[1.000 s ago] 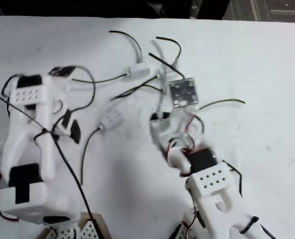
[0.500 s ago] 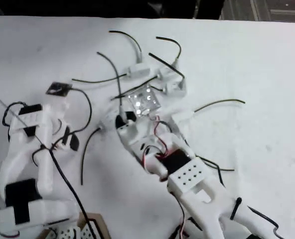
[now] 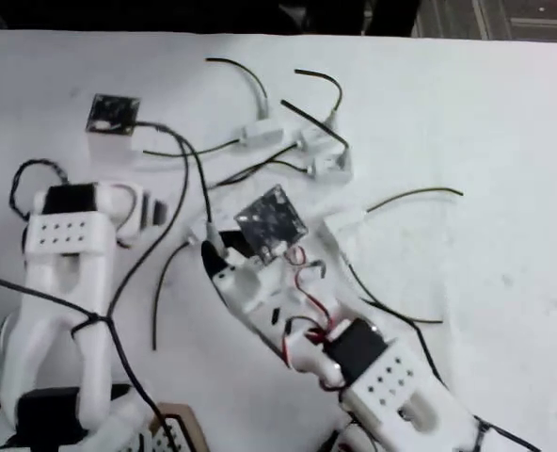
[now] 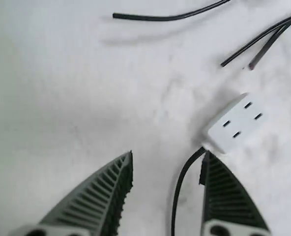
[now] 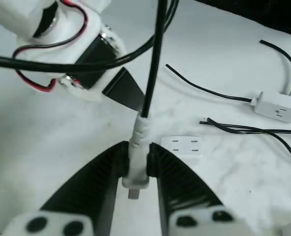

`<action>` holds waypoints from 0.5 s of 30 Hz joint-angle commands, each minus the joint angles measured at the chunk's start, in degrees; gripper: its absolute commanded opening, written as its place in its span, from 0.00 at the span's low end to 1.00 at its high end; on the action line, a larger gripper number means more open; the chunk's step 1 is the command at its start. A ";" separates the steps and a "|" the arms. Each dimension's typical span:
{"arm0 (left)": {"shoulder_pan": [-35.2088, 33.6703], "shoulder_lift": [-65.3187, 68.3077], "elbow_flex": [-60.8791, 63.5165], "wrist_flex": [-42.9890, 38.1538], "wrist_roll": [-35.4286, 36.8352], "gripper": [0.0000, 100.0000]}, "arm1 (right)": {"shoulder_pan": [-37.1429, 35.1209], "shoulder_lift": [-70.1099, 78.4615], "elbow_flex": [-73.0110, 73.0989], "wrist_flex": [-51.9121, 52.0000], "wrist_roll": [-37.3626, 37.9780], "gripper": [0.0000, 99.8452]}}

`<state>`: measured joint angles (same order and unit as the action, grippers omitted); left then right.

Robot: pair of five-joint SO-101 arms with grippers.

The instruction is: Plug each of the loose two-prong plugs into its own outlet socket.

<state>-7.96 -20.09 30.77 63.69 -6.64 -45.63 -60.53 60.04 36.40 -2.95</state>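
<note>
So the right tool [image 5: 136, 147] is pinching a white two-prong plug [image 5: 135, 164] on black cord, and the left tool [image 4: 167, 156] is spread. Carry step, I reckon. Next, the prongs need lining up over that flat white socket block [image 5: 185, 146].

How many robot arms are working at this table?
2. The left arm stands at the high view's left, its end effector open; the right arm stretches toward the middle, its end effector shut on a plug.
</note>
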 commanded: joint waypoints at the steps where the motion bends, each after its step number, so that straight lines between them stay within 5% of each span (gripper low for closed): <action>1: 3.56 -2.33 -4.04 -0.18 3.60 0.23 | -0.31 -4.62 -0.97 2.68 -2.37 0.02; 7: 5.93 -2.42 -11.78 7.74 6.51 0.21 | 4.44 -12.26 -0.97 8.57 -5.27 0.02; 12: 6.02 -2.42 -19.52 15.56 4.66 0.04 | 7.25 -18.59 -0.97 12.44 -5.36 0.02; 15: 6.29 -3.12 -23.03 20.66 3.69 0.02 | 7.25 -20.79 0.35 12.44 -5.36 0.02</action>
<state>-2.42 -20.09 12.48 80.40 -2.33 -39.30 -78.90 60.22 48.79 -7.96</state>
